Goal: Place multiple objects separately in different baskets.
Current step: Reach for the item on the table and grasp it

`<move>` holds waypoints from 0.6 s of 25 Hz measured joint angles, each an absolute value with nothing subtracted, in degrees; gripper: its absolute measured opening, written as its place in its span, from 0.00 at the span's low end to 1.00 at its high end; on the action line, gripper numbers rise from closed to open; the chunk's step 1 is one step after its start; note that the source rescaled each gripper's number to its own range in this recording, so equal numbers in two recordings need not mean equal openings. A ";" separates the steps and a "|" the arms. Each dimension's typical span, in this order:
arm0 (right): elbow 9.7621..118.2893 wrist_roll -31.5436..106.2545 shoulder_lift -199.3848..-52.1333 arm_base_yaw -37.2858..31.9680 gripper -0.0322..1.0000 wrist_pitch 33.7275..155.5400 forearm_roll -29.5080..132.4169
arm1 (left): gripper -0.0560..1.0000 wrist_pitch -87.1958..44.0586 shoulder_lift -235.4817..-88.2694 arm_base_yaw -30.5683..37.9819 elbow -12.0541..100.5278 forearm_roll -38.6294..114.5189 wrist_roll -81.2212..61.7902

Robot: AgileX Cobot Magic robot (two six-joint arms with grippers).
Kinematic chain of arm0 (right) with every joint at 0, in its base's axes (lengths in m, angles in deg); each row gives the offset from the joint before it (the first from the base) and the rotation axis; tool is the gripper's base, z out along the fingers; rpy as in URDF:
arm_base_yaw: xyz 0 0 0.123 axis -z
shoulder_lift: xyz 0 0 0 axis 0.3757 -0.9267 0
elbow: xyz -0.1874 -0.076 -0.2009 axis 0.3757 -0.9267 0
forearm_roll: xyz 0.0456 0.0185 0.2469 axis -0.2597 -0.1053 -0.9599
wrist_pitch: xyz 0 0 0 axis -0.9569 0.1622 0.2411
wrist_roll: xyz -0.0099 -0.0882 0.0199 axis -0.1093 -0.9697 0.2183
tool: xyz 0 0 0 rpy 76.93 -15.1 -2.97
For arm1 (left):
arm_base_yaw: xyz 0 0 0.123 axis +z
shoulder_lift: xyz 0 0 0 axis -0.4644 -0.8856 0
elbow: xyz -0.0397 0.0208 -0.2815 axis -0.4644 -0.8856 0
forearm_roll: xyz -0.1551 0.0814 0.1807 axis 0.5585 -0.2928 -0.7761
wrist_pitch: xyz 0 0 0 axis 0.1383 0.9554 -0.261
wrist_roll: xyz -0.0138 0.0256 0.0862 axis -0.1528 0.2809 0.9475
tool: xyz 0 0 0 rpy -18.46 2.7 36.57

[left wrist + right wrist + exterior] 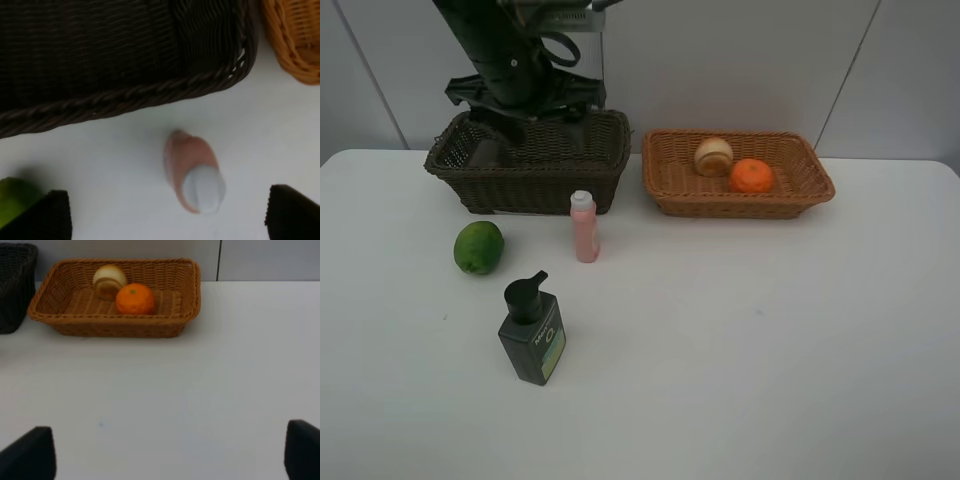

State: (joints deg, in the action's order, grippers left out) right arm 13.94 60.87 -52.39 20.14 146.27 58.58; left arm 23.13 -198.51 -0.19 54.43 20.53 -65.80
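Observation:
My left gripper point(167, 220) hangs open and empty above the pink white-capped bottle point(194, 172), which stands in front of the dark brown basket point(125, 95). From above, the left arm point(515, 70) is over that basket point(530, 160). On the table stand the pink bottle point(584, 227), a green round fruit point(478, 247) and a dark green pump bottle point(532, 332). The light tan basket point(737, 195) holds an orange point(752, 176) and a pale brown mushroom point(713, 156). My right gripper point(167, 455) is open and empty, well in front of the tan basket point(115, 325).
The white table point(770, 330) ends at a grey wall behind the baskets. The two baskets stand side by side with a narrow gap. A tan basket corner point(295, 40) and the green fruit point(12, 200) show at the edges of the left wrist view.

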 joint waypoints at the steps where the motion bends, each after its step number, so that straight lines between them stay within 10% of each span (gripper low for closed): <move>1: 13.94 60.87 -52.39 20.14 0.98 146.27 58.58 | 1.00 23.13 -199.84 -0.58 55.57 20.51 -67.18; 15: 13.94 60.87 -52.39 20.14 0.98 146.27 58.58 | 1.00 22.88 -207.72 -5.40 57.73 20.32 -77.10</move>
State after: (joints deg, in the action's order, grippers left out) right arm 13.94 60.87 -52.39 20.14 146.27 58.58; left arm 22.88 -207.72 -5.40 57.73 20.32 -77.10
